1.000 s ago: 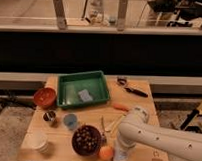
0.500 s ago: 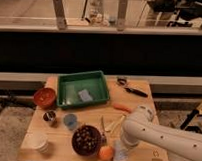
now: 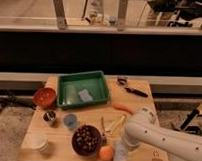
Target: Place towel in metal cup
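Note:
The small grey towel [image 3: 84, 95] lies inside the green tray [image 3: 64, 86] at the back of the wooden table. The metal cup [image 3: 50, 117] stands upright at the left, in front of the red bowl [image 3: 45, 97] and apart from the towel. My white arm [image 3: 157, 137] comes in from the lower right. My gripper [image 3: 120, 151] hangs low at the table's front edge, beside an orange [image 3: 106, 153], far from both towel and cup.
A blue cup [image 3: 69, 121] stands right of the metal cup. A dark bowl of brown items [image 3: 87, 139] and a white cup [image 3: 40, 141] sit at the front. A carrot [image 3: 123, 108], pale yellow sticks [image 3: 113, 124] and a black-handled tool [image 3: 132, 89] lie to the right.
My arm has shifted slightly, its elbow a little higher and further right. The towel, cup and other things have not moved.

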Available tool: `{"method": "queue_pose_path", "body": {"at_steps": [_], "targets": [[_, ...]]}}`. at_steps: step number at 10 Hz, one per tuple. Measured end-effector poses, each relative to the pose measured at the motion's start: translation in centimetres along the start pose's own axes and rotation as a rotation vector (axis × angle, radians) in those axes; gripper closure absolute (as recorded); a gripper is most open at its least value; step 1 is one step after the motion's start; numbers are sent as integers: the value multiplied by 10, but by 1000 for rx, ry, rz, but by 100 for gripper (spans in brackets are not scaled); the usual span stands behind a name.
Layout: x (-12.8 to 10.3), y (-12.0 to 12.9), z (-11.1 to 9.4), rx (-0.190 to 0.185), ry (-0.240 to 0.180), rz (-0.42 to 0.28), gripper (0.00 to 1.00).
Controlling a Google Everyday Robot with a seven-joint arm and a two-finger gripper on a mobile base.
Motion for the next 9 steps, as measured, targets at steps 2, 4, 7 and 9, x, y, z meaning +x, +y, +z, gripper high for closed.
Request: {"method": "queue_pose_path", "body": {"at_steps": [2, 4, 7, 9], "targets": [[1, 2, 10, -5, -1, -3, 20], [-1, 2, 23, -2, -7, -8, 20], [-2, 2, 24, -10, -13, -8, 20], [-1, 3, 30, -17, -15, -6, 20]]}}
